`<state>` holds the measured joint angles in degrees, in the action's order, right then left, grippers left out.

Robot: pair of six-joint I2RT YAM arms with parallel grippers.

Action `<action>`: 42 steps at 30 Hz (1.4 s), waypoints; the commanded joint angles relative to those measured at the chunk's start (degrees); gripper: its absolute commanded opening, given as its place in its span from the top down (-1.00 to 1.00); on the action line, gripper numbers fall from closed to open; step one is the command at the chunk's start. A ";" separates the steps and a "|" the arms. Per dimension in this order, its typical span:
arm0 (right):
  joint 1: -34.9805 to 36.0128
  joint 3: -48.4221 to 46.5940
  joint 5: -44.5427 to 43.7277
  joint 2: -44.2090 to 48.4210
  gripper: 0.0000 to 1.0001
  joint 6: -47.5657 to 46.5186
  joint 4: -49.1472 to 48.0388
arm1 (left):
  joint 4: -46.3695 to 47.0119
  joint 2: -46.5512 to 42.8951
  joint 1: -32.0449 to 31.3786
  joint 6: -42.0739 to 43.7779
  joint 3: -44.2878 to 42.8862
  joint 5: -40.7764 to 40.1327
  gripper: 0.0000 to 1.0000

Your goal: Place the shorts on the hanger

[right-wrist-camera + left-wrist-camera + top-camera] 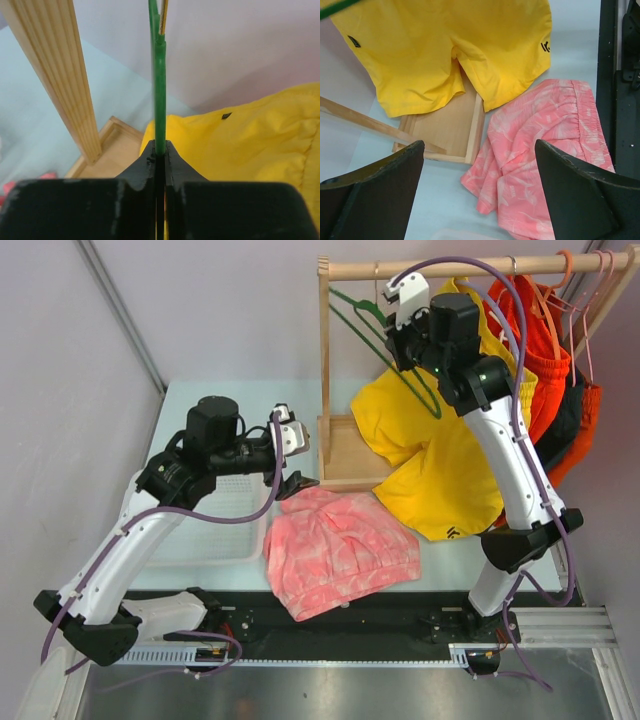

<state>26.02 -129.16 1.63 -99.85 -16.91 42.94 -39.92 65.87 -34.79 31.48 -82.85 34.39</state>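
Right fingers point(145, 167) pinch the thin green hanger point(159, 90) up by the rail point(450, 265). Left fingers point(385, 180) gape wide near the pink shorts point(335, 550), crumpled on the tabletop point(210, 400). Fabric looks light and floppy; best grab at the elastic waistband point(587, 120).

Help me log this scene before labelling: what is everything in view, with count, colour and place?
pink shorts: one, mottled pink, crumpled at the table's front
green hanger: one, green, below the rail's left end
yellow shorts: one, yellow, hanging over the rack's base
orange-red shorts: one, orange-red, rail's right end
wooden rack: one, pale wood, table's back
white tray: one, white, table's left
table: one, pale blue
left gripper: black, open, above the pink shorts
right gripper: black, shut on the green hanger
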 commanded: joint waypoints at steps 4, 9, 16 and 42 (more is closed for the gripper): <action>-0.27 1.37 1.62 3.26 1.00 -0.94 -7.07 | 2.48 -1.18 0.68 0.42 0.67 -0.99 -0.91; -0.36 1.46 0.66 5.02 1.00 -0.76 -10.06 | 2.83 -0.91 0.68 -0.37 0.32 -1.26 -0.91; -0.53 2.86 1.54 9.23 1.00 -0.32 -9.72 | 2.39 -0.39 0.68 -0.20 -0.12 -1.52 -0.93; 3.59 42.06 18.15 44.48 1.00 -22.72 29.22 | -2.85 0.47 -2.03 23.51 -3.88 14.39 -0.71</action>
<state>27.57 -89.49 13.21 -54.70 -32.97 67.96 -37.26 64.36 -34.30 40.62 -79.85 44.03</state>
